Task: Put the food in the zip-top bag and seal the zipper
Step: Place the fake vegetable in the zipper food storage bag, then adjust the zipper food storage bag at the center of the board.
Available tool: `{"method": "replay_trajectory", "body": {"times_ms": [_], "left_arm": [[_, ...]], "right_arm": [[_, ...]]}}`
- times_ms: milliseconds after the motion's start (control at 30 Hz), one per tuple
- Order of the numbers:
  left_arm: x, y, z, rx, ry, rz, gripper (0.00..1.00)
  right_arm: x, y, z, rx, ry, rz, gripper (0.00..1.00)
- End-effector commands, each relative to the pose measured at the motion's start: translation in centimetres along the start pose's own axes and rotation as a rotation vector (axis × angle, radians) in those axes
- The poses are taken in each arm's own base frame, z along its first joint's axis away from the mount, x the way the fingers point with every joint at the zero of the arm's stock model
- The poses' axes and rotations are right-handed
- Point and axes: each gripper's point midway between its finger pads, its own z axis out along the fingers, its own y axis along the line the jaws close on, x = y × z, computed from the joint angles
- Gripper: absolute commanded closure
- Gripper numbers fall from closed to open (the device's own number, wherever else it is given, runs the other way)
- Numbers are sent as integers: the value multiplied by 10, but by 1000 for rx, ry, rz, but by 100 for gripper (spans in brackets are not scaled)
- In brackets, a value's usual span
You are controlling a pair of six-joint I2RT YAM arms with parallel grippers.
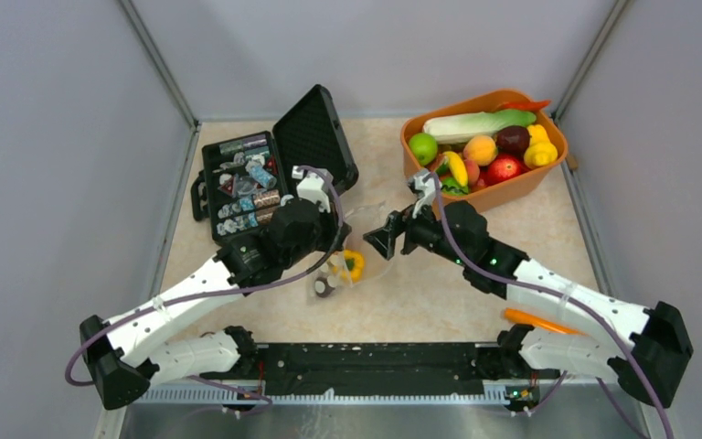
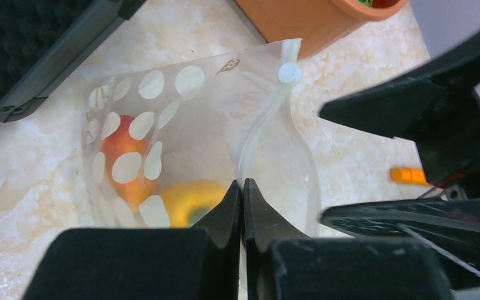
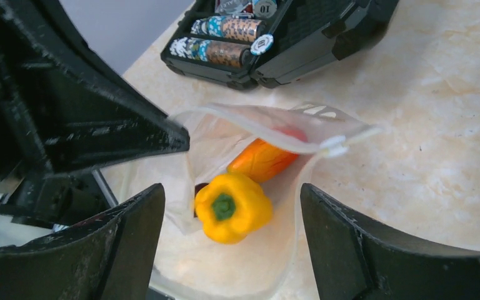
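The clear polka-dot zip-top bag (image 1: pixel 363 229) hangs from my left gripper above the table, its mouth gaping towards the right gripper. Inside it are a yellow toy pepper (image 3: pixel 232 206) and an orange-red piece of food (image 3: pixel 262 159); both also show through the bag wall in the left wrist view (image 2: pixel 125 156). My left gripper (image 2: pixel 242 187) is shut on the zipper strip (image 2: pixel 259 128), whose white slider (image 2: pixel 289 72) sits at the far end. My right gripper (image 3: pixel 231 190) is open and empty, just in front of the bag's mouth above the pepper. In the top view the left gripper (image 1: pixel 334 242) and the right gripper (image 1: pixel 386 233) face each other across the bag.
An orange tub (image 1: pixel 512 187) full of toy fruits and vegetables stands at the back right. A black hard-shell case (image 1: pixel 238 183) stands open at the back left. An orange toy piece (image 1: pixel 539 322) lies by the right arm's base. Grey walls enclose the table.
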Motion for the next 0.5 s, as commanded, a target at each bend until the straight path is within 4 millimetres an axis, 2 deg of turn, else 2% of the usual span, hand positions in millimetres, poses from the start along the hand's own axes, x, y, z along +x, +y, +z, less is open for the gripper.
{"method": "replay_trajectory", "body": {"times_ms": [0, 67, 167, 267, 367, 433, 467], "left_arm": [[-32, 0, -13, -17, -131, -57, 100], [-32, 5, -15, -30, -148, -68, 100], [-32, 7, -16, -32, -159, -76, 100], [-33, 7, -16, -31, -161, -77, 100], [-32, 5, -15, -27, -157, -75, 100], [-33, 5, -14, -25, -157, -76, 100], [-33, 5, -15, -24, -156, -75, 100]], "right_arm": [[-36, 9, -26, -16, -173, 30, 24], [-32, -7, -33, 70, -171, 59, 25], [-9, -27, -34, 185, -73, 73, 25], [9, -19, -27, 136, 15, 77, 25], [20, -13, -16, 94, 50, 109, 30], [26, -9, -9, 73, 78, 122, 36], [26, -10, -6, 78, 82, 128, 43]]}}
